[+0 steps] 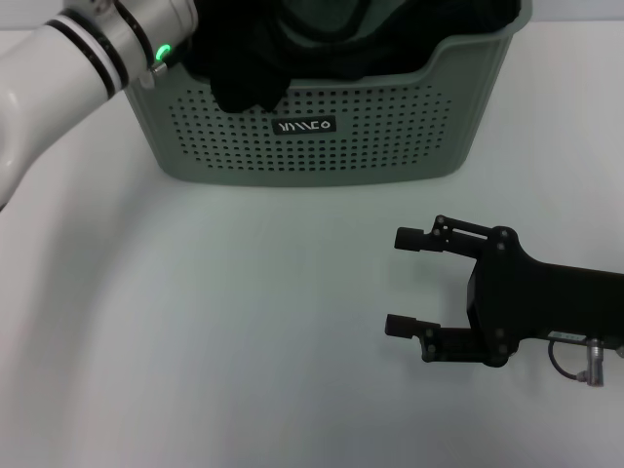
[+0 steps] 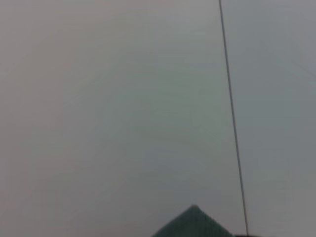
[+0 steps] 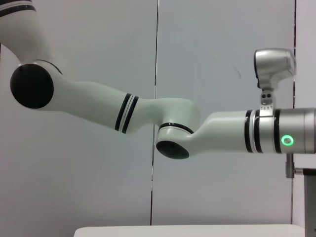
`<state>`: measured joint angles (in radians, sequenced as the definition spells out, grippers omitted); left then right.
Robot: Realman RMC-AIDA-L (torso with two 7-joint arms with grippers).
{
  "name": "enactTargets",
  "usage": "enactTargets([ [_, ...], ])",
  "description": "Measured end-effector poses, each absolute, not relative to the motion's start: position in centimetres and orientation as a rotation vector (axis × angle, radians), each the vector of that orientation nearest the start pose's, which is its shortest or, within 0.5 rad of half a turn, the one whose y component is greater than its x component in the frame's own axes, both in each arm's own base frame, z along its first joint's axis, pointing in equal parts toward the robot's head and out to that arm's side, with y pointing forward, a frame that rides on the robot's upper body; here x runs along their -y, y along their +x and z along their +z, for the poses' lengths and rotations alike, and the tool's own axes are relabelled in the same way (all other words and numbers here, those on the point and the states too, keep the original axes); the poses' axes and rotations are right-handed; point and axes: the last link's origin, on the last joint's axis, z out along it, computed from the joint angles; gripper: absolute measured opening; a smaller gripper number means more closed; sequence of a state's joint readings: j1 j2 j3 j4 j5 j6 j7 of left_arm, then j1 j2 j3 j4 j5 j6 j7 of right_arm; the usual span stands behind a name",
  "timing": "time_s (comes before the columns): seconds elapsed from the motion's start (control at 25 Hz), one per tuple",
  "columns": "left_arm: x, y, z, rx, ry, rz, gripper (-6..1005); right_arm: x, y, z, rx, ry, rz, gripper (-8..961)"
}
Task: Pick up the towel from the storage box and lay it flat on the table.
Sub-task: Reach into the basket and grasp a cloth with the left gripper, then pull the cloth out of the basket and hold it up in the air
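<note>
Reach into the storage box (image 1: 322, 136) is judged under way.
At 11 o'clock the left arm (image 1: 58, 78) enters above the towel (image 1: 322, 24); its fingers cannot be told. The right gripper (image 1: 405, 283), fingers apart, is parked on the worktop (image 1: 195, 341) at 4 o'clock; a grasp and lift are needed next.

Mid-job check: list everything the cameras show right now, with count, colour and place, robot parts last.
storage box: one, pale sage green, far side of the table, dark label on its front.
dark cloth: dark heap inside the box, draping over the dipped front rim; towel and any other cloth cannot be told apart.
table: one, white, under everything.
left arm: white, reaching to the box's left corner; gripper not in view.
right gripper: black, over the table in front of the box, fingers apart, holding nothing.
</note>
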<state>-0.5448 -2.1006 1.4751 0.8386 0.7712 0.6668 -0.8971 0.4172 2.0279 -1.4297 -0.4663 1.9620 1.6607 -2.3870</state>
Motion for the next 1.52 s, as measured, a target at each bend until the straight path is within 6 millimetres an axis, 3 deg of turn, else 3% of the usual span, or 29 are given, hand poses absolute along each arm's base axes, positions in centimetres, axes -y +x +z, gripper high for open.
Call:
enactTargets([
  [0.12,-42.0,-14.7,0.3,0.295,-2.061,-0.962,22,-26.9,22.7,-4.0,0.075,-2.717,1.181,773],
  [0.24,-40.0,-14.3,1.5,0.275,-2.047,-1.180,15,-26.9,22.7,-4.0,0.072,-2.715,1.180,772],
  [0.44,-35.5,-14.2,5.3,0.170,-1.994,-1.580,10,-27.0,22.8,-3.8,0.079,-2.685,1.186,772],
  [0.68,-31.1,-16.1,10.1,0.102,-1.963,-1.997,11,-27.6,22.4,-3.2,0.086,-2.614,1.228,772],
  [0.88,-29.3,-17.1,10.9,0.075,-1.967,-2.101,12,-27.8,21.8,-2.5,0.106,-2.547,1.292,771],
  [1.24,-29.0,-17.7,9.8,0.116,-2.022,-2.087,13,-27.4,19.9,-3.0,0.167,-2.534,1.400,771],
  [1.52,-28.9,-17.2,9.3,0.098,-2.061,-2.090,14,-28.4,19.2,-3.3,0.153,-2.510,1.387,770],
])
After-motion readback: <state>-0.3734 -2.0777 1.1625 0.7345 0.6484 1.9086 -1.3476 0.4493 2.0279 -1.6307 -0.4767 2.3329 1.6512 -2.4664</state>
